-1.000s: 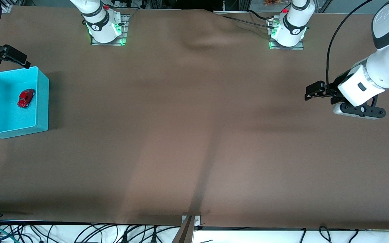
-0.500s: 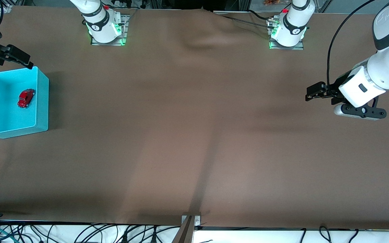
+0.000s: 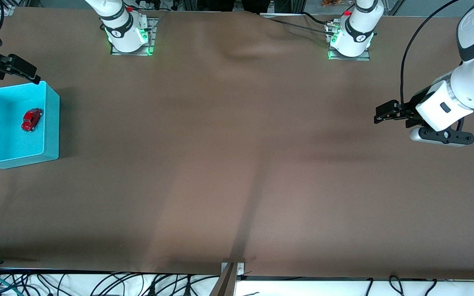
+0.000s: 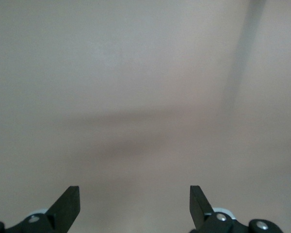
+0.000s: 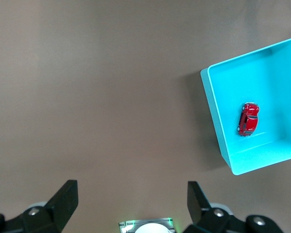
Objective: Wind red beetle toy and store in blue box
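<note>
The red beetle toy (image 3: 31, 119) (image 5: 247, 119) lies on the floor of the blue box (image 3: 52, 123) (image 5: 214, 114), which stands at the right arm's end of the table. My right gripper (image 3: 31, 75) (image 5: 131, 194) hangs open and empty, up in the air by the box's corner that lies farthest from the front camera. My left gripper (image 3: 380, 115) (image 4: 135, 196) is open too, with nothing in it, above bare brown cloth at the left arm's end of the table.
The two arm bases (image 3: 130, 39) (image 3: 350, 43) glow green along the table's edge farthest from the front camera. A wrinkle (image 3: 245, 51) rises in the brown cloth between them. Cables (image 3: 97, 283) lie along the edge nearest that camera.
The left arm has drifted a little toward its own end of the table. The right gripper has barely moved. The toy and box have not moved.
</note>
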You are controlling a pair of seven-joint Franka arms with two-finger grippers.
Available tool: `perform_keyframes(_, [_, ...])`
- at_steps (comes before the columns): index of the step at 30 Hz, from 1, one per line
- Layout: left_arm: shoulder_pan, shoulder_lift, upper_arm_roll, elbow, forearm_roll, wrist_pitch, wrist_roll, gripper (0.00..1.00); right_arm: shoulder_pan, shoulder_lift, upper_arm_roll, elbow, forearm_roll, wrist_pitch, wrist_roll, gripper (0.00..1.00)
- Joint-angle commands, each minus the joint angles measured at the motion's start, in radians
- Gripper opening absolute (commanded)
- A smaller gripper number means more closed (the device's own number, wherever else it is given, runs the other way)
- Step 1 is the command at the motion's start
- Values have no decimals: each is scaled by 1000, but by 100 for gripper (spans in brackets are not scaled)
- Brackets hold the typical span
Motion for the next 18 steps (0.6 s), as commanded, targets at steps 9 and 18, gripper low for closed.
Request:
perform_keyframes(9, [-5, 5, -2, 20, -14, -7, 7, 100, 1, 13, -1, 34, 3, -21, 1, 100])
perform_keyframes(18, [-10, 5, -2, 18, -16, -7, 4, 100, 1, 13, -1, 34, 3, -21, 1, 100])
